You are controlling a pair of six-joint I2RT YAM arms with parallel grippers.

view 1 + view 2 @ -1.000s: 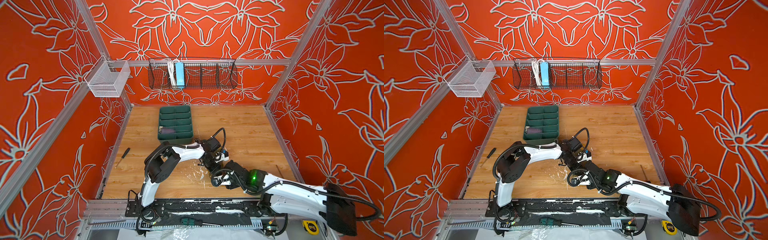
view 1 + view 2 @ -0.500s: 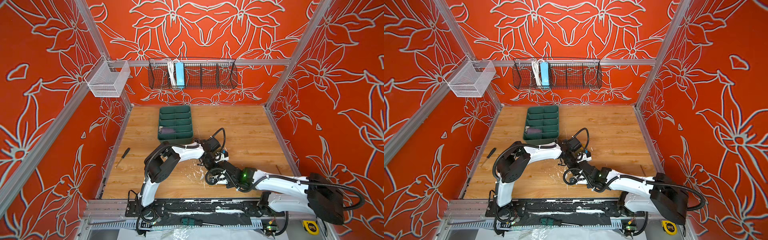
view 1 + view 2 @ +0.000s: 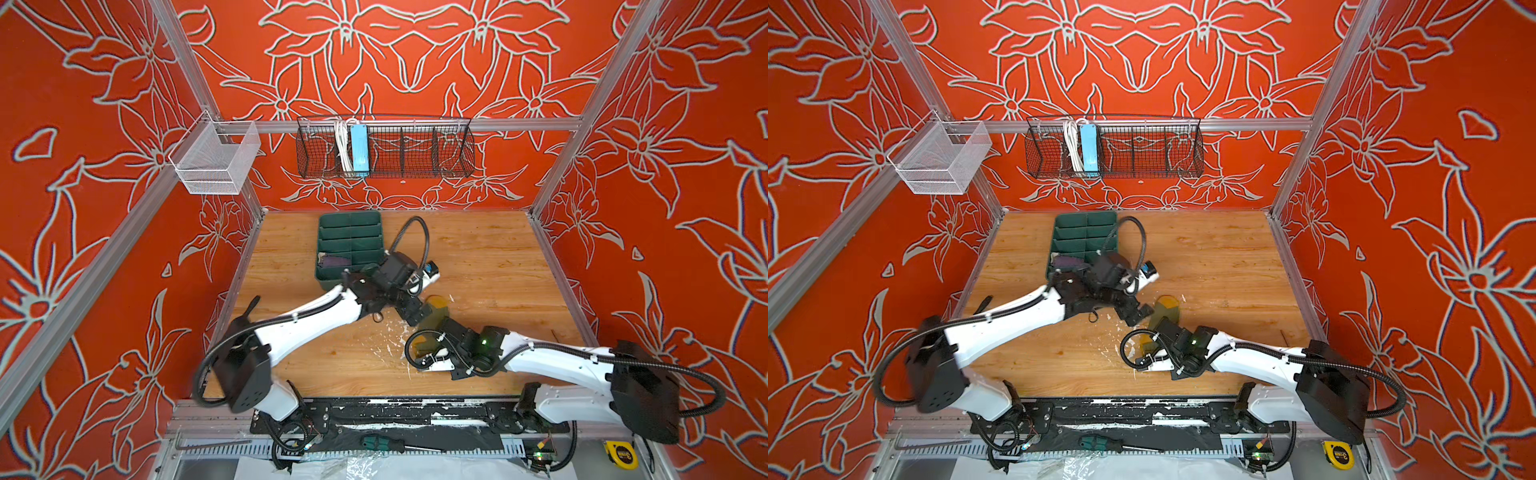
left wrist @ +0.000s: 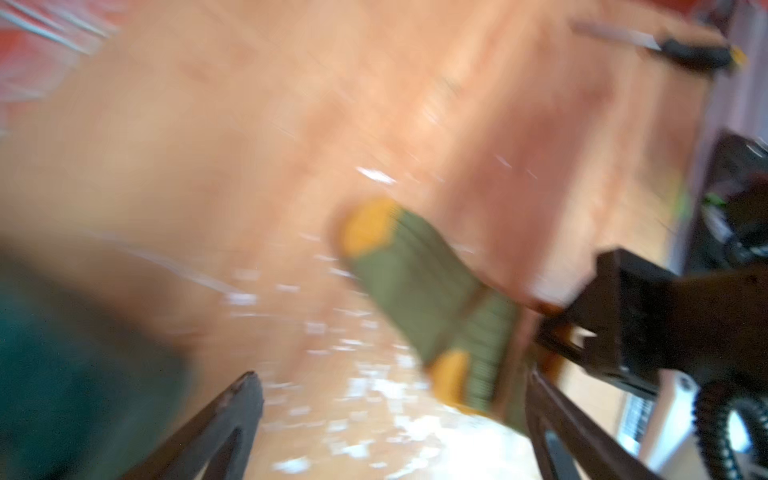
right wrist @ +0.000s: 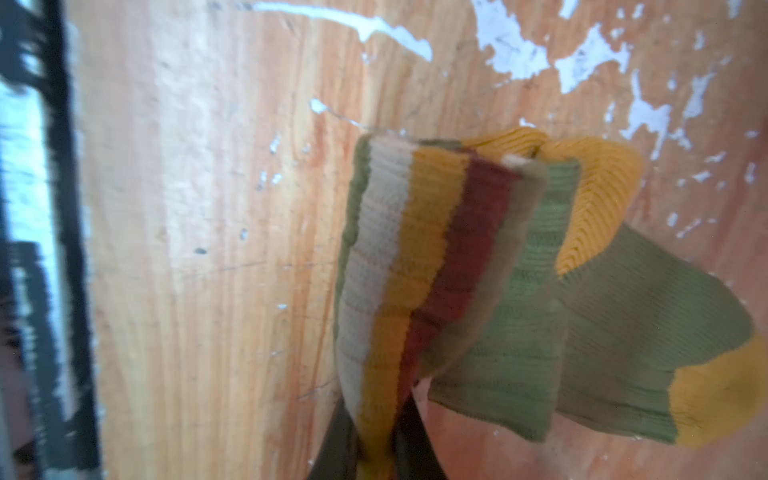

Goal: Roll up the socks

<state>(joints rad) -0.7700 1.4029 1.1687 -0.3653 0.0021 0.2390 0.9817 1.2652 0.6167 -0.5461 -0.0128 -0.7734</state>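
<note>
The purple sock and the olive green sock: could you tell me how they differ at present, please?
The purple sock lies compact in a compartment of the green tray; the olive green sock lies partly folded on the table. No gripper touches the purple sock; the right gripper is shut on the olive green sock's striped cuff.

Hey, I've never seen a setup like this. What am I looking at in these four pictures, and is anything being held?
Two white robot arms are mounted at the front edge of a wooden table inside a red-walled booth. Both top views look down from overhead. The other two pictures come from a camera on each arm's wrist. On the table sits a green divided tray with a purple sock in one compartment. The right end effector is shut on the striped cuff of an olive sock. The left end effector is open beside that sock and holds nothing.
</note>
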